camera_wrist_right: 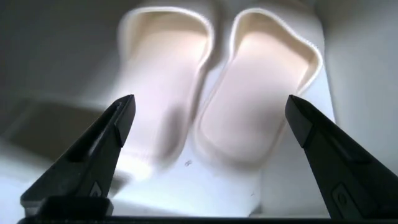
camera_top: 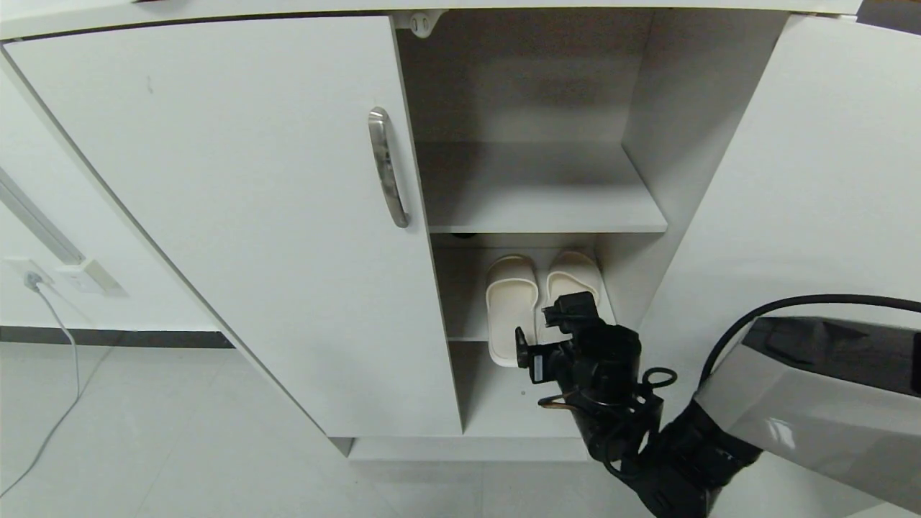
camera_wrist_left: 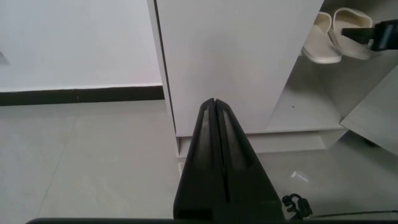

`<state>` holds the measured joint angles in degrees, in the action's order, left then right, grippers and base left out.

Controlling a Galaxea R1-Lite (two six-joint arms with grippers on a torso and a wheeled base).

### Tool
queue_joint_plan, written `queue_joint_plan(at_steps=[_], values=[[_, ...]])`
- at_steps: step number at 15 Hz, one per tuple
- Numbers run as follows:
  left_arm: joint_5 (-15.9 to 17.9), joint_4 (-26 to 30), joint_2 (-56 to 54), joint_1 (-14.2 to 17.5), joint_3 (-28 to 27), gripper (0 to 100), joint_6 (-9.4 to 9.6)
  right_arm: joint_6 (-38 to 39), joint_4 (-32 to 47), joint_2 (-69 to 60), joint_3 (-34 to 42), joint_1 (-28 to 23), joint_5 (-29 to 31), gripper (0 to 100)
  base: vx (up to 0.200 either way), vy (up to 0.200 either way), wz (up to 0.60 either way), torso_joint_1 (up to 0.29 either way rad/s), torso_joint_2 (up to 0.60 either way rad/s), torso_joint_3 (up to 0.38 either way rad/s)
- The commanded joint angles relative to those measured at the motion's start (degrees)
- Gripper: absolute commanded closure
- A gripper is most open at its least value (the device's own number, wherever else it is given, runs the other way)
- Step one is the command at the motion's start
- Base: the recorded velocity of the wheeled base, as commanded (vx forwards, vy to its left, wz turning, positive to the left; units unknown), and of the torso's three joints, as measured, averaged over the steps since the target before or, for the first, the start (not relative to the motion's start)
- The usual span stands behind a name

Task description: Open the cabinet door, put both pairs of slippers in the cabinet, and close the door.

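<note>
While the right door [camera_top: 791, 180] stands swung wide, the cabinet [camera_top: 647, 108] shows why my right gripper [camera_top: 547, 327] sits where it does: low, just in front of the lower shelf [camera_top: 460, 302], its jaws spread wide and holding nothing. One pair of slippers [camera_top: 512, 302] lies side by side on that shelf, toes inward, and the heel of the one nearer the closed left door [camera_top: 216, 201] seems to jut past the front edge. From the right wrist, the slippers [camera_wrist_right: 165, 68] lie between the spread fingertips of the right gripper [camera_wrist_right: 209, 104] but apart from them. I read this as a release, not a grasp. The upper shelf [camera_top: 540, 187] is bare. My left gripper [camera_wrist_left: 213, 106] is pressed closed on nothing, parked low over the floor before the left door, out of the working arm's way. From there the slippers [camera_wrist_left: 329, 40] appear off to one side. With one pair stowed, I judge the task about half done, and the door must stay open for the second.
</note>
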<state>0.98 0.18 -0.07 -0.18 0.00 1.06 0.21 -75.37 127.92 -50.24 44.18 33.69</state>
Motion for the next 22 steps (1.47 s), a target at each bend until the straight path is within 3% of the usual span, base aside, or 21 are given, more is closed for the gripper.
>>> queue_joint_plan(at_steps=[1,6,12,22], values=[[-0.01,-0.01,0.07,0.01,0.0,100,-0.01,-0.03,-5.13,-5.66,8.84,2.32,-3.37,0,0.0,0.0,0.0,0.0,0.0,0.0],[-0.01,-0.01,0.07,0.01,0.0,100,-0.45,-0.03,-5.48,-6.54,10.95,2.75,-5.31,0,0.0,0.0,0.0,0.0,0.0,0.0],[-0.01,-0.01,0.07,0.01,-0.09,100,-0.62,-0.03,-5.66,-6.19,10.86,2.75,-5.39,0,-0.2,0.0,0.0,0.001,0.0,-0.002],[-0.1,-0.01,0.07,0.01,0.0,100,-0.8,-0.03,-5.66,-6.19,11.13,2.75,-5.48,0,0.0,0.0,0.0,0.0,0.0,0.0]])
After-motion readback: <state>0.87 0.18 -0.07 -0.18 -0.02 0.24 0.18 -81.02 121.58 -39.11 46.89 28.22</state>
